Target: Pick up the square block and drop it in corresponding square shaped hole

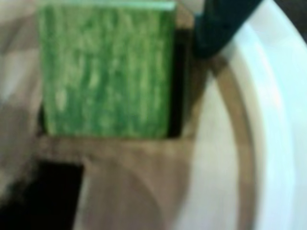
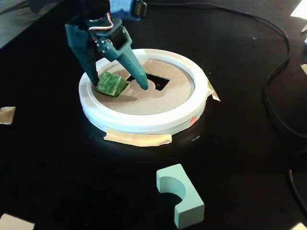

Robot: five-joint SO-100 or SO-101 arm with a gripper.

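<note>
The green square block sits tilted in a hole at the left of the brown lid, inside the white ring. In the wrist view the block fills the upper left, with a dark gap of the square hole along its right side. My teal gripper is open and straddles the block; one finger stands apart to its right, the other is close at its left. One dark finger shows in the wrist view, clear of the block.
More dark cut-outs lie in the lid's middle, one also in the wrist view. A teal arch block lies on the black table in front. A cable runs at right. Tape holds the ring.
</note>
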